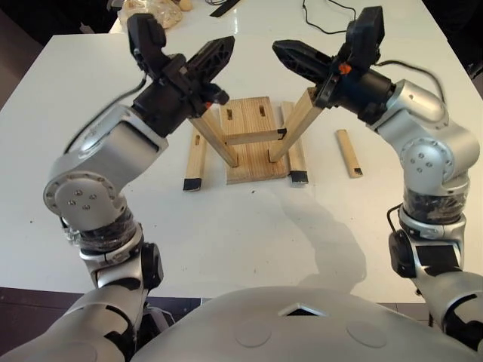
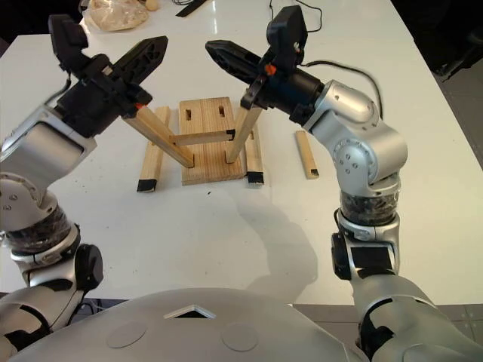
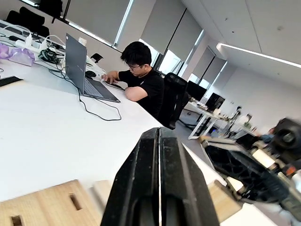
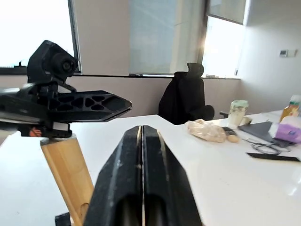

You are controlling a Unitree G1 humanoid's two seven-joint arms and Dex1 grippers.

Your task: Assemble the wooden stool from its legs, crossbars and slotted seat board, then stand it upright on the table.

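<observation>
The slotted seat board (image 1: 247, 113) lies flat on the white table. Two legs stand up from its near side, joined by a crossbar (image 1: 253, 137). My left gripper (image 1: 225, 47) is shut, and its underside sits on top of the left leg (image 1: 215, 139). My right gripper (image 1: 281, 50) is also shut and sits on top of the right leg (image 1: 296, 124). The right wrist view shows the left gripper (image 4: 120, 104) resting on its leg (image 4: 68, 169). A loose leg (image 1: 195, 162) lies left of the board. Another leg (image 1: 296, 154) lies along the board's right edge, and a short crossbar (image 1: 349, 153) lies farther right.
A plastic bag (image 1: 155, 9) and a black cable (image 1: 324, 19) lie at the table's far edge. Open white tabletop (image 1: 249, 226) stretches between the board and the near edge.
</observation>
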